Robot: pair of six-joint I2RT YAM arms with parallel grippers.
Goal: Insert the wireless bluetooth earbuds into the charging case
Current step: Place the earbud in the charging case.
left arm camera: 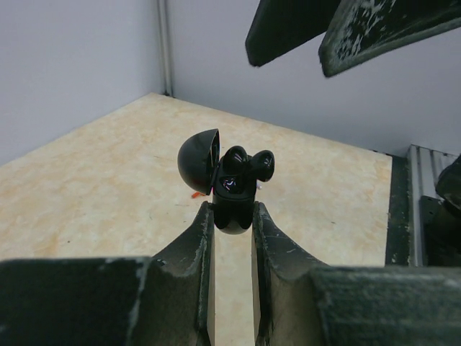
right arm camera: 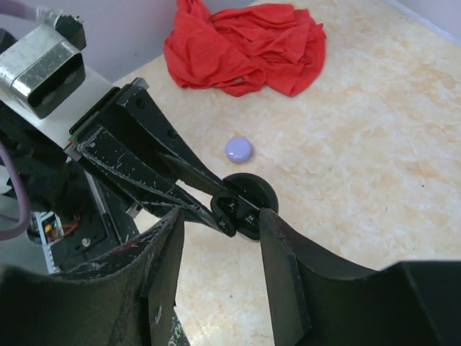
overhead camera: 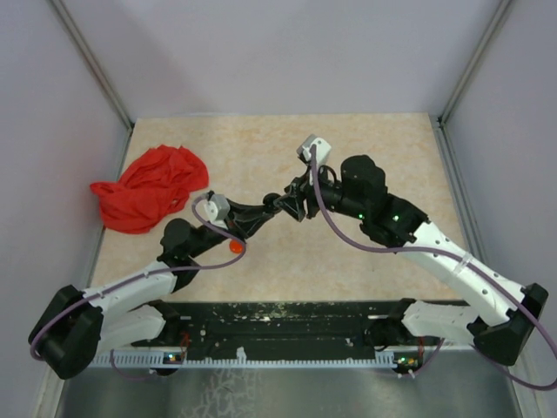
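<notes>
My left gripper is shut on the lower body of a black charging case and holds it above the table. Its round lid stands open to the left. Two black earbuds sit in the top of the case. My right gripper is open just above the case, one finger on each side; its right finger is at the case's edge. In the top view both grippers meet at mid-table, left and right. No red earbud is clearly identifiable.
A crumpled red cloth lies at the far left, also in the right wrist view. A lavender disc lies on the table beyond the case. A small orange-red round piece lies beside the left arm.
</notes>
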